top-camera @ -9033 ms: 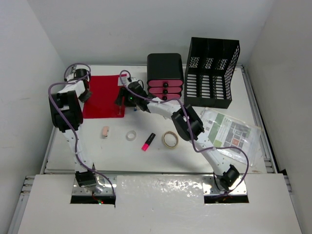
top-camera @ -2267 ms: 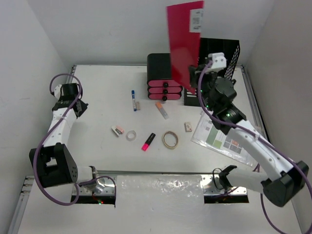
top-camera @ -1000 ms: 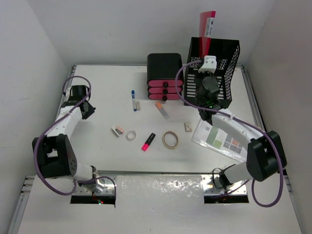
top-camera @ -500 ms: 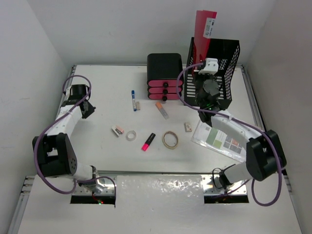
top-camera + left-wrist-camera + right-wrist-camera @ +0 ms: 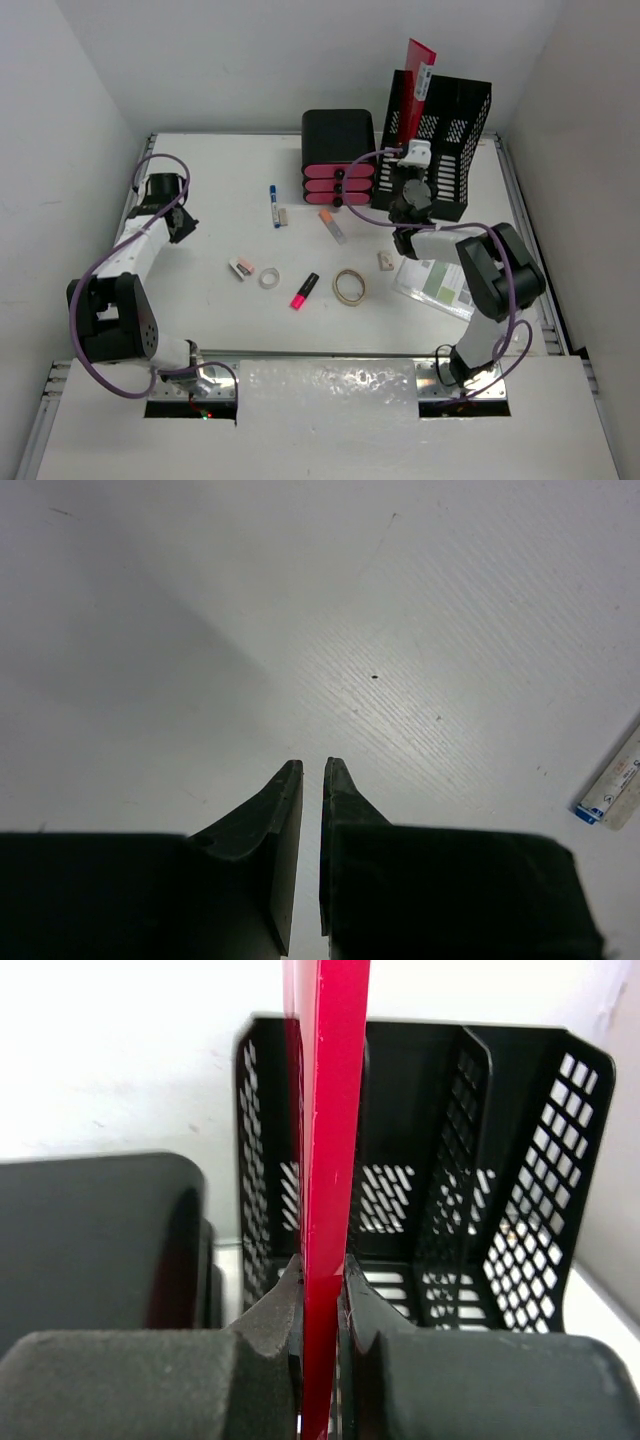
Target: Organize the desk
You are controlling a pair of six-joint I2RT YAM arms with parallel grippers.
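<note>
So the right hand [image 5: 322,1272] is clamped on a thin red folder [image 5: 330,1110] at the black mesh file rack [image 5: 520,1160]; the left hand [image 5: 312,772] is pinched together above the white counter [image 5: 420,630].

The desk [image 5: 420,660] is white, matt and finely ribbed. The red folder [image 5: 328,1160] looks like smooth, glossy plastic. The file rack [image 5: 500,1200] is perforated black with a slight sheen, and the drawer unit [image 5: 100,1230] is glossy black.

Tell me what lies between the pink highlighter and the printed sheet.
Top view: a tan tape ring lies between the pink highlighter and the printed sheet; a small beige block sits just behind that line, by the sheet's corner.
</note>
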